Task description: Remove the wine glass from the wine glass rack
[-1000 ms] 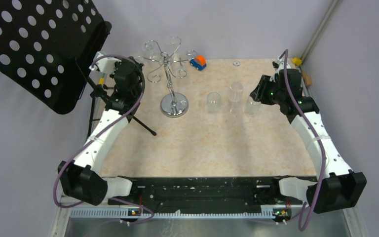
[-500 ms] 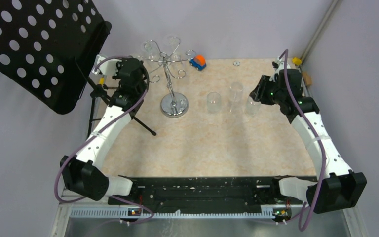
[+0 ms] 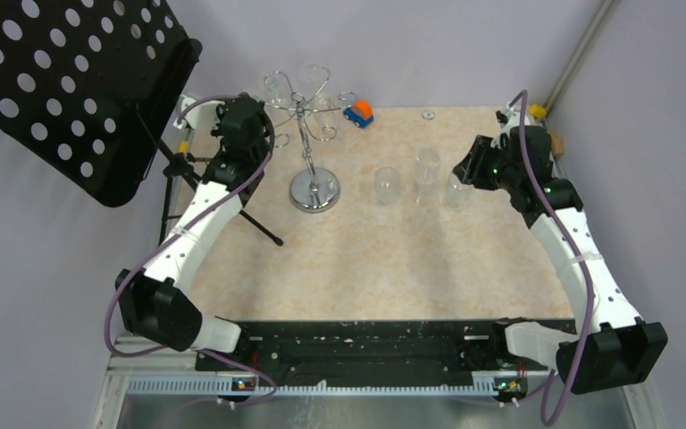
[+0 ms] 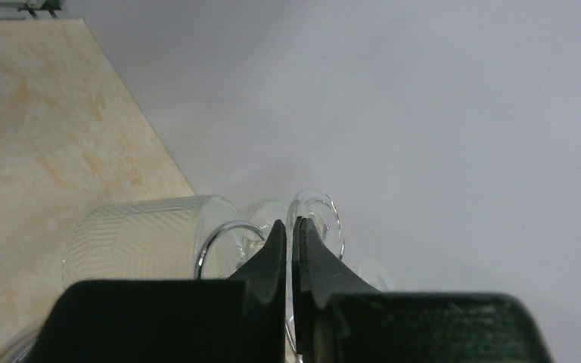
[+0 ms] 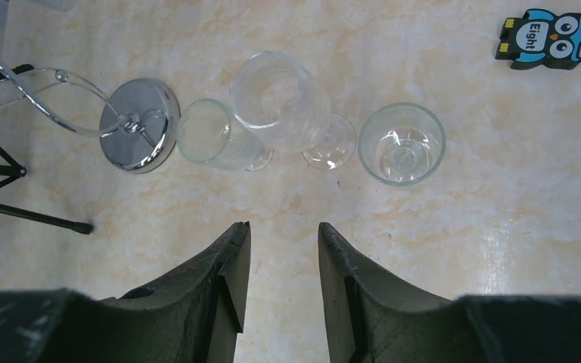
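Observation:
The chrome wine glass rack (image 3: 302, 114) stands at the back left of the table on its round disc base (image 3: 314, 190), with several clear wine glasses hanging from its curled arms. My left gripper (image 3: 261, 114) is up at the rack's left side. In the left wrist view its fingers (image 4: 289, 223) are closed to a thin slit on the stem of a wine glass, between its ribbed bowl (image 4: 132, 242) and round foot (image 4: 327, 215). A chrome wire loop (image 4: 213, 246) lies beside them. My right gripper (image 5: 284, 231) is open and empty above the table.
Three clear glasses (image 3: 386, 185) (image 3: 427, 170) (image 3: 455, 190) stand in a row right of the rack. A black perforated music stand (image 3: 71, 89) on a tripod (image 3: 259, 228) is at the left. A blue-orange toy car (image 3: 358, 112) and an owl toy (image 5: 546, 34) sit at the back.
My left arm has moved slightly towards the rack's left arms. The right arm has barely moved.

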